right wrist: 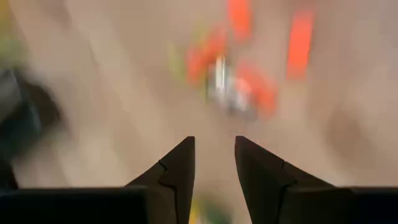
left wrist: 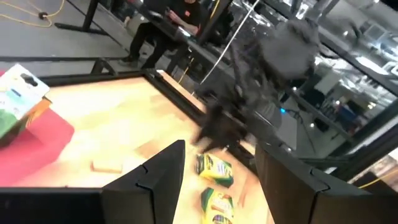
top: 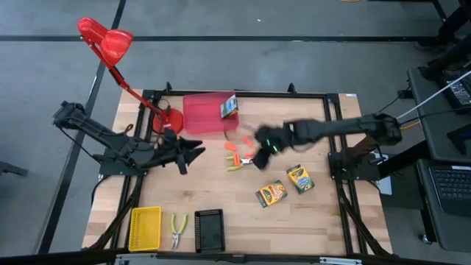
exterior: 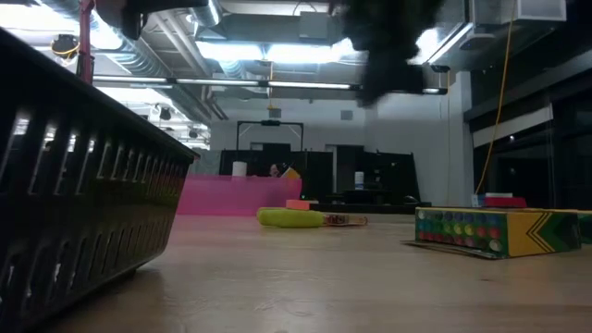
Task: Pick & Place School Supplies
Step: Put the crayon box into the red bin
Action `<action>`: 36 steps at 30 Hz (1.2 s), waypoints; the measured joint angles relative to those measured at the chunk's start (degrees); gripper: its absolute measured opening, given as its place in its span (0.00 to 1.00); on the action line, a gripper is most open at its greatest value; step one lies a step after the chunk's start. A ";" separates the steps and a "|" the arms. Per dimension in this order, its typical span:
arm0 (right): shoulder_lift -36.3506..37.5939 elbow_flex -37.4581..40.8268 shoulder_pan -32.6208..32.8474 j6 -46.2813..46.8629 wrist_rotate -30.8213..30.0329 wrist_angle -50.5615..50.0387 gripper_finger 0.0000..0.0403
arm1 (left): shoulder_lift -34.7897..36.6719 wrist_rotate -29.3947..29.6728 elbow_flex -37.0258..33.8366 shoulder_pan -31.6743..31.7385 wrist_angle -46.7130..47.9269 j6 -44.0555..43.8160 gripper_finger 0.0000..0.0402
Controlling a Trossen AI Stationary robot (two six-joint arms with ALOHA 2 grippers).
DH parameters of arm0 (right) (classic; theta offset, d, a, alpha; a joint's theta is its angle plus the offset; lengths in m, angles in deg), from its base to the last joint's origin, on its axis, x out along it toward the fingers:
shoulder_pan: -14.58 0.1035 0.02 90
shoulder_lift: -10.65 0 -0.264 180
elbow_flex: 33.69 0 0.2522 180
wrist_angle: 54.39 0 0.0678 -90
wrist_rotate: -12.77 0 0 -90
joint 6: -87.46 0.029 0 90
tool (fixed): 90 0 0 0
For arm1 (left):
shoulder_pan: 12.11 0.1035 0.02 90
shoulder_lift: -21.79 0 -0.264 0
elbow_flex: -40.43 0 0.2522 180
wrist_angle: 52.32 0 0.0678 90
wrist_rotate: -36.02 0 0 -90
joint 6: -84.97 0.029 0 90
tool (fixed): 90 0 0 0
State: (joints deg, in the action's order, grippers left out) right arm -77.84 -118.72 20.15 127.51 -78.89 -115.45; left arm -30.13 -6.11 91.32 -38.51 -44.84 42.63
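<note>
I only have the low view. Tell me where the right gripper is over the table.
Observer: The right gripper hangs just right of the orange pieces, near the middle of the table, its fingers apart with nothing between them.
Operator: Give me the box count. I see one.
Observer: Three. The first box and second box lie right of centre, and the third box is at the red tray's right end.
Operator: Now report the left arm.
Observer: The left gripper waits open, left of the orange pieces.
</note>
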 joint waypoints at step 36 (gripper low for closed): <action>14.43 27.59 40.55 87.02 -6.24 -5.15 0.29 | -1.11 8.23 0.00 -7.80 -3.40 -0.16 0.48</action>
State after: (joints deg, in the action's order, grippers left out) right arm -63.41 -91.13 60.70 214.53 -85.14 -120.60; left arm -31.24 2.12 91.32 -46.31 -48.23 42.47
